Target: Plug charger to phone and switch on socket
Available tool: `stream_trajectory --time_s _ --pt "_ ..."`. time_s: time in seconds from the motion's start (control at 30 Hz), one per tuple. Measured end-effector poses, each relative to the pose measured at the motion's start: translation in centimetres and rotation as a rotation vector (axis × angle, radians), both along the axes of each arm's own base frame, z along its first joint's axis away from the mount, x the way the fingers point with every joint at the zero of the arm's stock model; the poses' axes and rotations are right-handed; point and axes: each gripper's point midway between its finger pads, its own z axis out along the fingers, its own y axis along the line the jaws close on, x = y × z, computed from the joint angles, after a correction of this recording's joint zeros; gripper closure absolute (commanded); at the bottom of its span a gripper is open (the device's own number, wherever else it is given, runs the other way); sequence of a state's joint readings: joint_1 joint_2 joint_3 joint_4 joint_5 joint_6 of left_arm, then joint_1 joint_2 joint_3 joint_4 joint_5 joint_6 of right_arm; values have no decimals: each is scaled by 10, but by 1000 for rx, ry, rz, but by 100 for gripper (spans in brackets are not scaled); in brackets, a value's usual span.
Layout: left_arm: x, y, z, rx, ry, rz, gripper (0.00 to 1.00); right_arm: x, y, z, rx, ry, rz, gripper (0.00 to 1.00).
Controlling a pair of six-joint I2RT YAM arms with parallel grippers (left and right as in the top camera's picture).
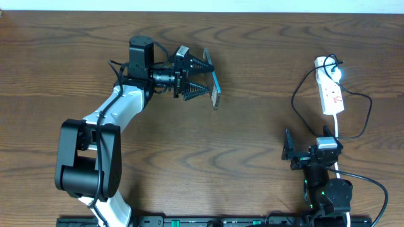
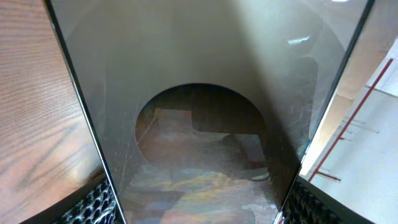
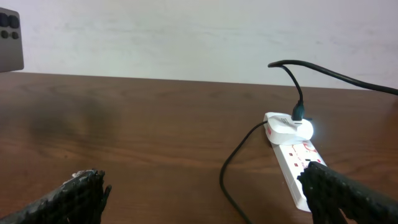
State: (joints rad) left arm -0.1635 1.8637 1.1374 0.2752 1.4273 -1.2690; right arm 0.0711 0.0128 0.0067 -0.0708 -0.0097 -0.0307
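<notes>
Two claws share the work. The left claw is clamped on the phone and holds it on edge, raised off the desk and well apart from the socket. The right claw stands wide open and empty, well above the desk, near the socket's near end.

The charger has its white plug head seated at the far end of the socket. Its thin black cable loops out to the left and runs back toward the socket. The connector tip cannot be found in any view and is probably by the plug head.

The step in hand appears to be fetching the connector tip with the right claw. Recommended procedure:

1. Locate the tip before descending.
2. Grasp the cable just behind the tip, so that little loose length flops beyond the fingers.
3. Lift with slack. A taut cable could drag the socket or unseat the plug head.
4. Turn the phone's port edge toward the right arm. Which edge carries the port cannot be told here.
5. Leave the switch until the tip is seated.
</notes>
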Motion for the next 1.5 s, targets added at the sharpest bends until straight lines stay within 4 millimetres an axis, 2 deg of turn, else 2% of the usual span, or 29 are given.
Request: stream_trajectory --time_s 0.67,1.07,1.5 --pt "-2 0 -1 -2 62 -1 38 0 0 0 0 0 0 1" --pt "2 0 -3 8 205 35 38 0 0 0 0 0 0 1" --pt "3 0 -2 8 205 38 38 0 0 0 0 0 0 1"
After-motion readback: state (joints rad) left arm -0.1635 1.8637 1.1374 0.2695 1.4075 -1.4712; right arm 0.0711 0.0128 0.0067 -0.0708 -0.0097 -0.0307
